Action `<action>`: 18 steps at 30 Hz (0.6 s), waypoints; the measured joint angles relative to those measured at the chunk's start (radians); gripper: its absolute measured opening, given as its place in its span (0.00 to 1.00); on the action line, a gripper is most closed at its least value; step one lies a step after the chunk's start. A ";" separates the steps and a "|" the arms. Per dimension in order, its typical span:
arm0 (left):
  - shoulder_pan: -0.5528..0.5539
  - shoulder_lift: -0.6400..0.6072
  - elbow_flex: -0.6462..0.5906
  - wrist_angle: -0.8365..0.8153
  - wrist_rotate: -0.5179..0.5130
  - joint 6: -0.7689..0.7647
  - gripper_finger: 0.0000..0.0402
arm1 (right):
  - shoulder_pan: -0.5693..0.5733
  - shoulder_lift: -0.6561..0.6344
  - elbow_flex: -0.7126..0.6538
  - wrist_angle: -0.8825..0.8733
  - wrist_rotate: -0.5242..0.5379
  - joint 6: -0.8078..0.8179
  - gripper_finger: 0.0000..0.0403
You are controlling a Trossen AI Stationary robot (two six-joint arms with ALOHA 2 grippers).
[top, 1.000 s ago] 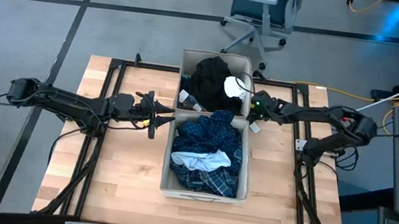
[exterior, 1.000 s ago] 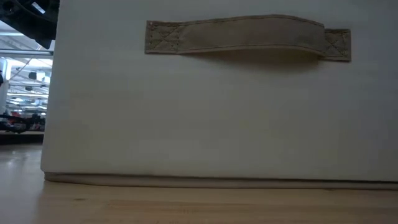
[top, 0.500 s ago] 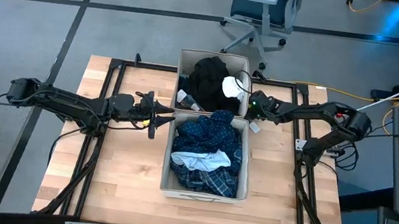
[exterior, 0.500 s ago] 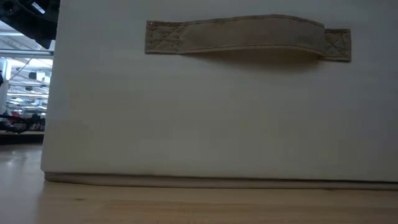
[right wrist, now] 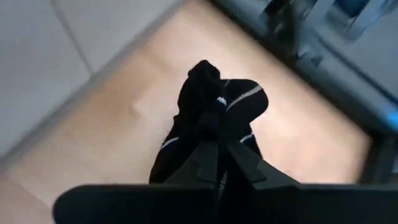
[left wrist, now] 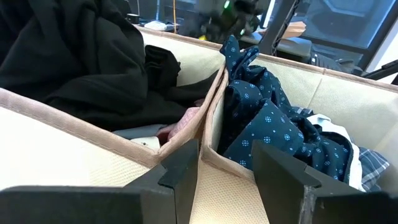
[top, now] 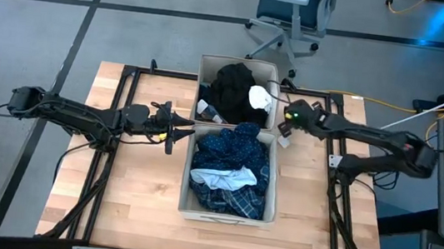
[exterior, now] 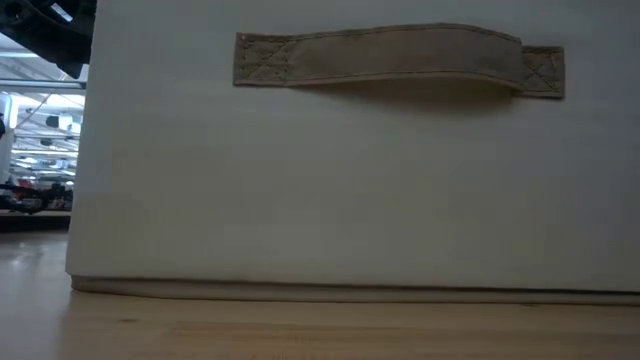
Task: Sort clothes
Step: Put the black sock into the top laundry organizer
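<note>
Two beige bins stand mid-table. The far bin [top: 242, 61] holds a black garment [top: 231, 90] and a white top [top: 259, 97]. In the near bin [top: 226, 218] lie a navy dotted garment [top: 236, 147], a white piece [top: 220, 177] and a plaid shirt [top: 234, 200]. My right gripper [top: 283, 126] is over the wood just right of the far bin, shut on a small dark sock with thin pale stripes [right wrist: 214, 102]. Open, my left gripper [top: 173, 126] stands at the bins' left walls, where the two bins meet [left wrist: 204, 149]. My right gripper pinches the dark sock [right wrist: 210, 127] between its two fingers. The sock bunches up past the fingertips, over the bare wooden table top. Which end of the sock is held, and whether it touches the table, I cannot tell.
The near bin's front wall and strap handle [exterior: 400, 58] fill the low view. Black frame rails [top: 118, 121] run along both sides of the table. An office chair [top: 289, 15] stands beyond the far edge. Bare wood lies at the near left [top: 130, 198] and right [top: 304, 209].
My right gripper has shut on the dark sock and drawn back a little from the far bin's right rim toward the table's right edge; its elbow has swung out to the right. My left gripper has kept still.
</note>
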 joint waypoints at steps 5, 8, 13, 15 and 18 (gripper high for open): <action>0.000 0.000 0.000 0.000 0.000 0.000 0.35 | 0.003 -0.151 0.094 -0.107 0.051 -0.020 0.05; 0.000 0.000 0.000 -0.001 0.000 0.000 0.35 | 0.003 -0.204 0.156 -0.144 0.082 -0.062 0.03; 0.000 0.000 0.000 -0.003 0.000 0.000 0.35 | 0.003 -0.228 0.259 -0.109 0.062 -0.151 0.03; 0.000 0.000 0.000 -0.003 0.000 0.002 0.35 | 0.003 -0.220 0.288 -0.041 -0.002 -0.176 0.04; 0.000 0.000 0.000 -0.003 0.000 0.012 0.35 | 0.003 -0.202 0.294 0.100 -0.147 -0.216 0.05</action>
